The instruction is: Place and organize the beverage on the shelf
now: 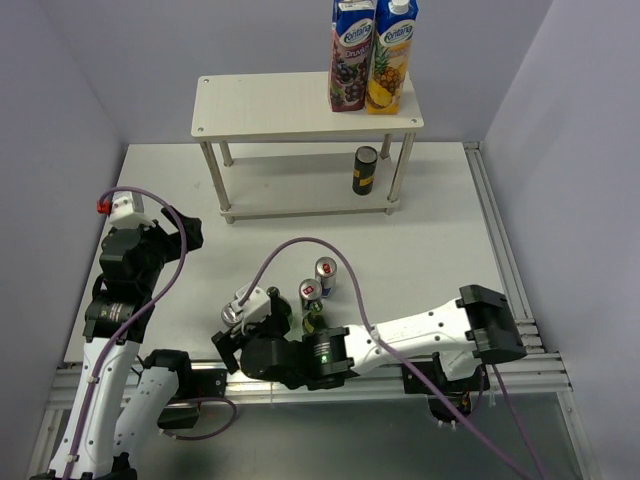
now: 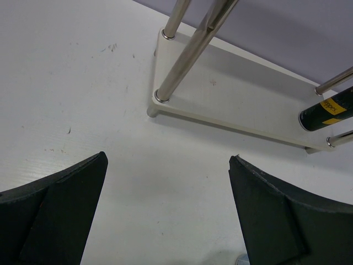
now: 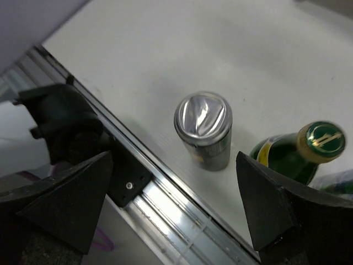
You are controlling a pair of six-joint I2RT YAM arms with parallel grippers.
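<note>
From above, the shelf (image 1: 300, 105) stands far back on the bench (image 1: 450, 230), with cartons (image 1: 352, 55) on top and a dark can (image 1: 365, 170) on its lower board. Slim cans (image 1: 325, 277) and a bottle (image 1: 314, 320) stand by the right claw (image 1: 236, 320). At the left wrist, the left claw (image 2: 168, 210) is spread and empty, facing the shelf. At the right wrist, the right claw is spread near a second can (image 3: 203, 130) without touching it, the bottle beside.

The light is bright and even, and it seems to come from above. The small white two-tier shelf (image 1: 300, 105) throws only a soft, pale shadow on the light grey table (image 1: 440, 230). The silver lid (image 3: 203, 116) of the can by the right claw carries a white glare, and the thin polished metal legs (image 2: 190, 49) shine in long streaks. The top view is a little soft.
</note>
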